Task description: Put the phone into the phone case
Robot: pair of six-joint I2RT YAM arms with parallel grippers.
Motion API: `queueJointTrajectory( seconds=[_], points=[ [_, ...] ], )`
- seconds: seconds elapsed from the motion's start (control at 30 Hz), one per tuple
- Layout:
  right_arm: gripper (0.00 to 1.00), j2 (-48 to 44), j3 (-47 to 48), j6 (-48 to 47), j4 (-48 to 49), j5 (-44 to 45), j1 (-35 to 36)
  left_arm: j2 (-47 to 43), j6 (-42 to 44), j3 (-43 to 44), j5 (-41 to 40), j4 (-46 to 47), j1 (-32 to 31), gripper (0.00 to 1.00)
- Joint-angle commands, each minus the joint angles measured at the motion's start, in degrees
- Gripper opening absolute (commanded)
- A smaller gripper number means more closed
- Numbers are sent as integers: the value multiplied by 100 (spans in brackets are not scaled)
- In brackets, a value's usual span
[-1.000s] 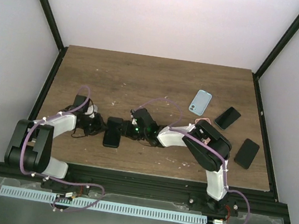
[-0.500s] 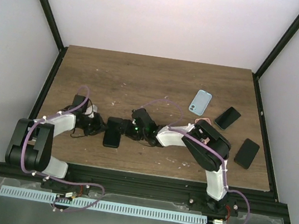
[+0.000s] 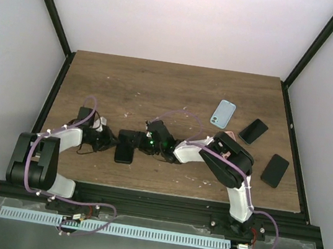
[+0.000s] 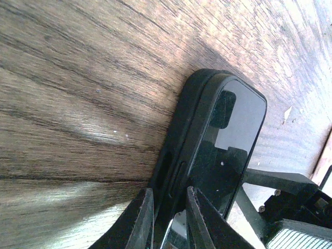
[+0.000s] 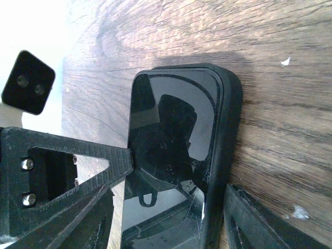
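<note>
Nearly home, we reckon: the phone (image 5: 171, 129) lies glass-up inside the case (image 5: 232, 119) on the table (image 3: 159, 92), left gripper (image 4: 169, 194) jaws clamped on the case's rim, right gripper (image 5: 179, 176) jaws apart astride it, leaving perhaps a final press-down and release.

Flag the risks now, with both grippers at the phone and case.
1. The left gripper pinches only the case wall; backing off while shut could drag it along.
2. One finger of the open right gripper touches the phone edge; lifting carelessly might pry it out.
</note>
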Motion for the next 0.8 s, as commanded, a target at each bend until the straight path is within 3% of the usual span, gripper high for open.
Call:
queueJointTrajectory(
  seconds=[0.0, 0.17, 0.63, 0.77],
  points=[
    [59, -176, -70, -77, 1501, -554, 72, 233, -161, -341, -90, -110, -9, 19],
    [59, -346, -171, -155, 1763, -751, 70, 209, -317, -426, 340, 98, -4, 17],
    [59, -309, -395, -114, 2075, -858, 69, 52, -245, -386, 281, -148, 0, 23],
    [59, -429, -435, -261, 1496, -473, 48, -233, -17, -224, -366, -623, -17, 24]
  ],
)
